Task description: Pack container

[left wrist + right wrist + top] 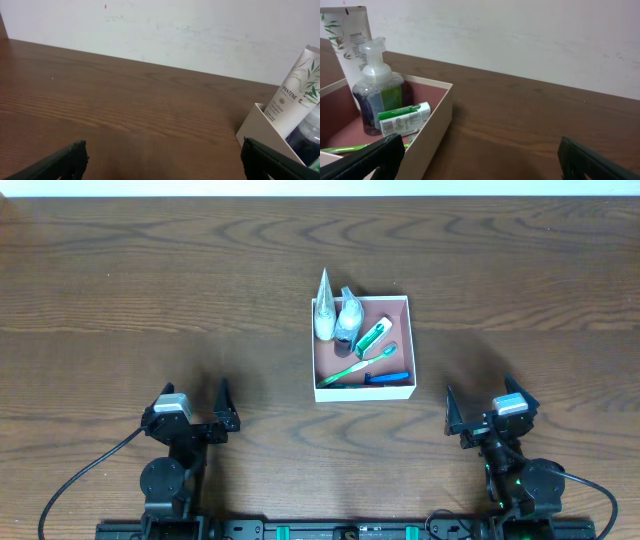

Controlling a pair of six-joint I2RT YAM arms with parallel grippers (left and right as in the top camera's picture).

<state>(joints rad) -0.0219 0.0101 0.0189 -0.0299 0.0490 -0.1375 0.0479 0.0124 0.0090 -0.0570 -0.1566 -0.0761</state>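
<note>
The container, a shallow white-walled box with a pinkish-brown inside, sits at the table's middle. In it are a white Pantene tube, a clear pump bottle, a small green-and-white tube, a green toothbrush and a blue item. The tube and box corner show at the right of the left wrist view. The right wrist view shows the box wall, bottle and small tube. My left gripper is open and empty at the front left. My right gripper is open and empty at the front right.
The wooden table runs to a white wall at the back. Black cables trail from both wrist cameras toward the front edge.
</note>
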